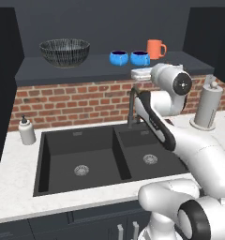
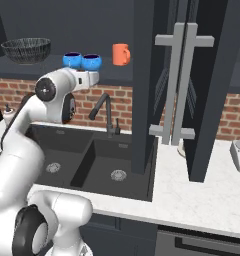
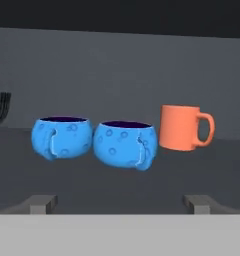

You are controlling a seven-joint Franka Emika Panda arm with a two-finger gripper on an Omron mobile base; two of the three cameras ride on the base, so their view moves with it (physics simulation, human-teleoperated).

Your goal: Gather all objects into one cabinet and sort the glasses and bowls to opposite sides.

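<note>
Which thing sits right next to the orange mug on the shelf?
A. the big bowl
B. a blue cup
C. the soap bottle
B: a blue cup sits beside the orange mug on the shelf; the bowl is far to the left.

This is a home kitchen, built around a black double-basin sink (image 1: 102,157) set in a white speckled stone counter (image 1: 20,197). Behind the sink runs a red brick backsplash (image 1: 72,101) with a dark curved faucet (image 1: 131,108). Above it, a dark grey wall cabinet (image 1: 100,70) holds crockery.
</note>
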